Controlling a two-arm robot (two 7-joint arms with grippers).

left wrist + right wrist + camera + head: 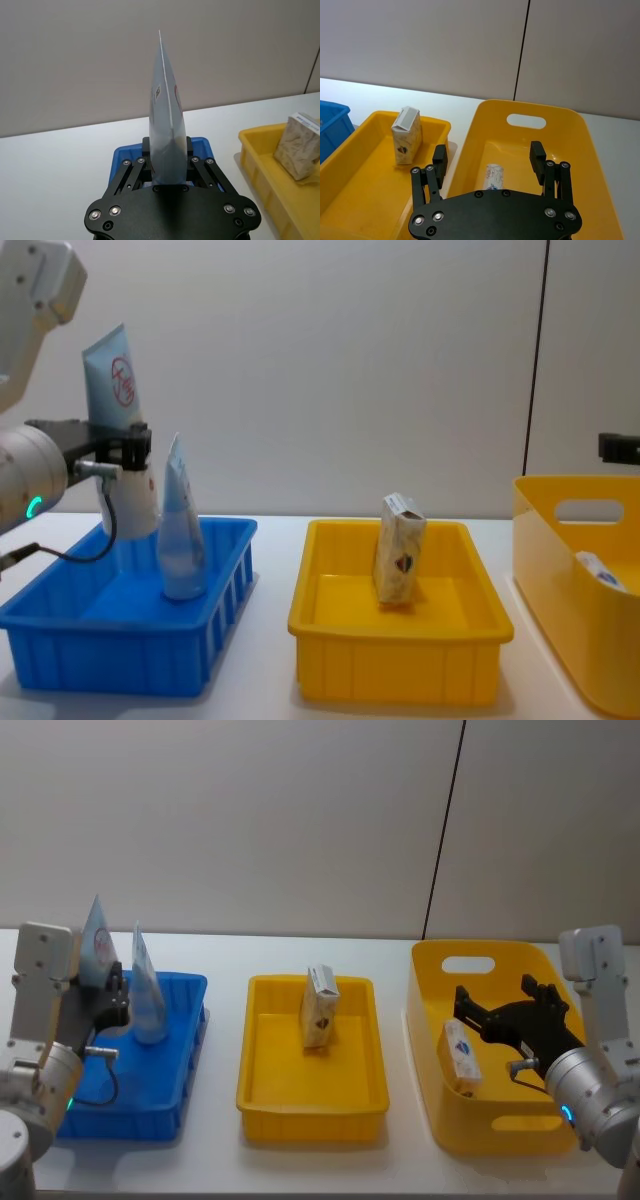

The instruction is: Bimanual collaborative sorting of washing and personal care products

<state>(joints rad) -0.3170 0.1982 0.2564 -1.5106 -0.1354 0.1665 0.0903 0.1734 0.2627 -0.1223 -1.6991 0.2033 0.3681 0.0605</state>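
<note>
My left gripper [110, 990] [169, 150] is shut on the lower end of a pale blue-white tube with a red circle mark [97, 942] [167, 115] [115, 380], held upright above the blue bin [170, 1100] [120, 650]. A second pale tube [148, 990] [180, 530] stands inside that bin. A beige speckled pack [320, 1008] [406, 136] [400, 550] stands upright in the shallow yellow tray [310, 1105]. My right gripper [495, 990] [488, 151] hangs open over the deep yellow basket [470, 1135] [520, 107], above a small white product with blue print [462, 1055] [494, 176] lying inside.
The three containers stand in a row on the white table: blue bin left, shallow tray in the middle, handled basket right. A grey wall rises close behind the table. Bare table shows in narrow gaps between containers.
</note>
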